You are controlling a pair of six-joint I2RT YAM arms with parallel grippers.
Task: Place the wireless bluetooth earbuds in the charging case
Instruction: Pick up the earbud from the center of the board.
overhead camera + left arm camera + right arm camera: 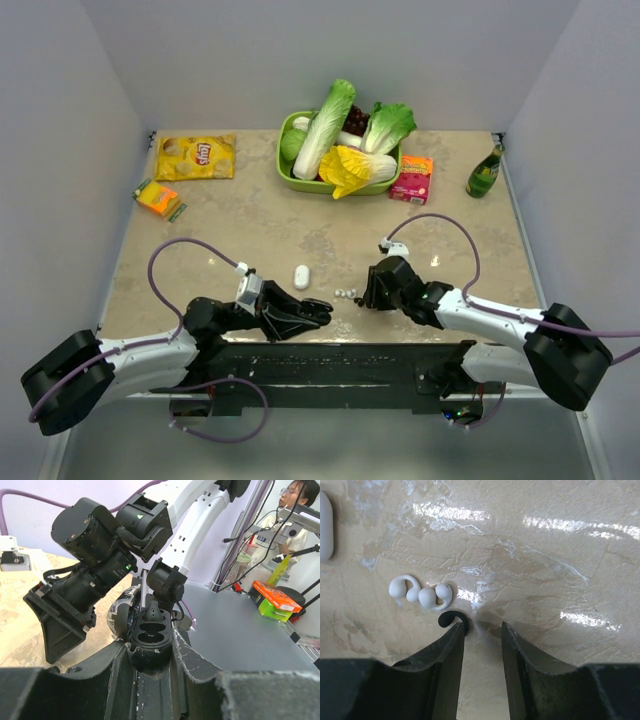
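The white charging case (301, 276) lies shut on the table, and its edge shows in the right wrist view (324, 527). Two white earbuds (345, 293) lie side by side (420, 594) just right of it. My right gripper (368, 293) hovers over the table with its jaws open (483, 626) and nothing between them. A small black hooked piece (451, 619) lies at the tip of its left finger. My left gripper (322, 311) is shut (150, 650) on a black open case (150, 635) with two hollow wells, held near the table's front edge.
At the back stand a green basket (290, 178) of vegetables, a yellow chip bag (196, 157), a pink box (412, 179) and a green bottle (485, 172). An orange packet (158, 198) lies at the left edge. The right arm (100, 555) shows in the left wrist view.
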